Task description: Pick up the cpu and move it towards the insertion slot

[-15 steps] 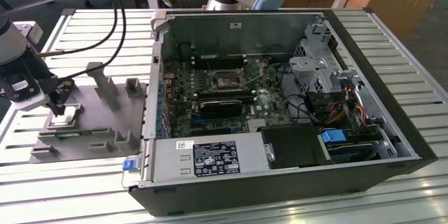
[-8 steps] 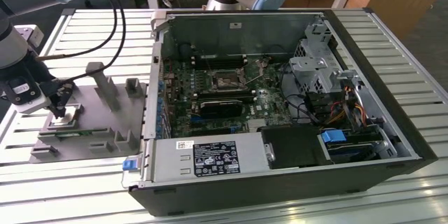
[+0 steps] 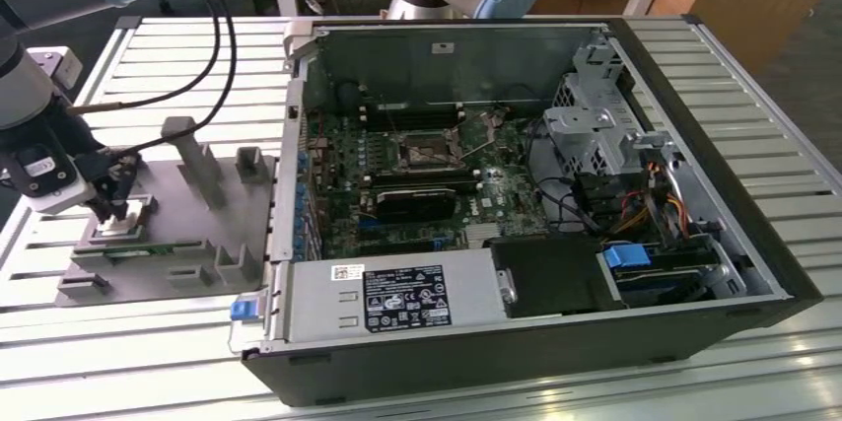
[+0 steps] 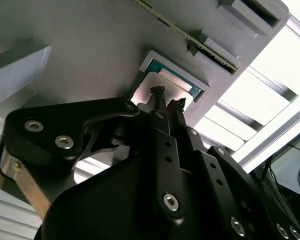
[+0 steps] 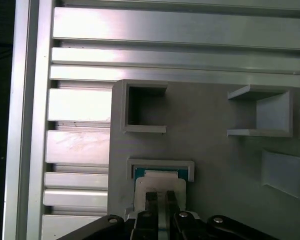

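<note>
The cpu (image 3: 122, 229) lies in a framed recess at the middle of the grey tray's left edge, at the exterior view's left. In both wrist views it is a pale square with a teal-green rim (image 4: 166, 80) (image 5: 160, 183). My gripper (image 3: 110, 212) stands straight down on it. Its two black fingertips (image 4: 159, 93) are drawn close together on a pale strip at the chip's middle, but the gripper (image 5: 160, 196) is opening at the chip, which still rests in the recess. The insertion slot (image 3: 424, 152) is the metal-framed square on the motherboard, far off toward the exterior view's right.
The open computer case (image 3: 526, 204) lies on its side on a slatted metal table (image 3: 158, 56). Its left wall (image 3: 292, 145) rises between tray and motherboard. Upright grey blocks (image 3: 197, 160) stand on the tray. Black cables (image 3: 211, 36) arc above the tray.
</note>
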`<state>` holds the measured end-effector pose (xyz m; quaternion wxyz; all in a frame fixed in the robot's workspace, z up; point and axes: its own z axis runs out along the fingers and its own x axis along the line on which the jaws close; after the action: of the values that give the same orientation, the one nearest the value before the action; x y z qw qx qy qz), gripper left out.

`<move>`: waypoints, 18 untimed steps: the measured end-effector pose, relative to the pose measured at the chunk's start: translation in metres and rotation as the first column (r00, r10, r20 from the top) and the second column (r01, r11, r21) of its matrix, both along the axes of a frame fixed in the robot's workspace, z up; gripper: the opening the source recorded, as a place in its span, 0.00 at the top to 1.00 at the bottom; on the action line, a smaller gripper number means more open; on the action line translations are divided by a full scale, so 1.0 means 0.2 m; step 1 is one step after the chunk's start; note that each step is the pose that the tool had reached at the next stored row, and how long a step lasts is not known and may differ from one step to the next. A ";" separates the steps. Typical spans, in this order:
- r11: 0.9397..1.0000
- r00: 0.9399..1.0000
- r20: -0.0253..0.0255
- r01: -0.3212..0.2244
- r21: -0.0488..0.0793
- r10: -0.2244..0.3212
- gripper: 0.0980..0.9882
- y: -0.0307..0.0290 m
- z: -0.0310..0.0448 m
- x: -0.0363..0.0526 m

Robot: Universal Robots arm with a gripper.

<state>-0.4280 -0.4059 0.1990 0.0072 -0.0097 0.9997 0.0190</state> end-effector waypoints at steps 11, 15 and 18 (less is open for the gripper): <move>1.000 1.000 0.000 0.000 0.000 0.000 0.45 0.000 -0.002 0.000; 1.000 1.000 0.000 0.000 0.000 0.000 0.38 0.001 -0.010 0.001; 1.000 1.000 0.000 -0.001 0.000 0.001 0.38 0.000 -0.019 0.004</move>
<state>-0.4272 -0.4059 0.1952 0.0072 -0.0102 0.9997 0.0191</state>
